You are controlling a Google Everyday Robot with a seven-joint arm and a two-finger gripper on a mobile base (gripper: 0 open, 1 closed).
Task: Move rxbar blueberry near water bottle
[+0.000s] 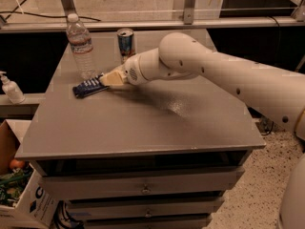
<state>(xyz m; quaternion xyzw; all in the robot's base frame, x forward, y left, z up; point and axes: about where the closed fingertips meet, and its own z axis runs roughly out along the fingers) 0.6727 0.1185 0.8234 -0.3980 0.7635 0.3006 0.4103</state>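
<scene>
Cream gripper (108, 78) at the navy, white-lettered rxbar blueberry (87, 87) on the grey table (143, 123).

Worktop (157, 123) looks matt grey; water bottle (81, 44) clear ribbed plastic; rxbar blueberry (86, 87) wrapper glossy; hand (104, 79), smooth cream plastic, at bar's right end.

Your grey table (143, 123), three things near its far-left corner.
The water bottle (81, 46) stands nearest that corner, the drink can (126, 43) upright beside it by the far edge; the dark blue snack bar (88, 86) lies flat just in front of the bottle, your gripper (110, 78) at its end toward the right edge.
</scene>
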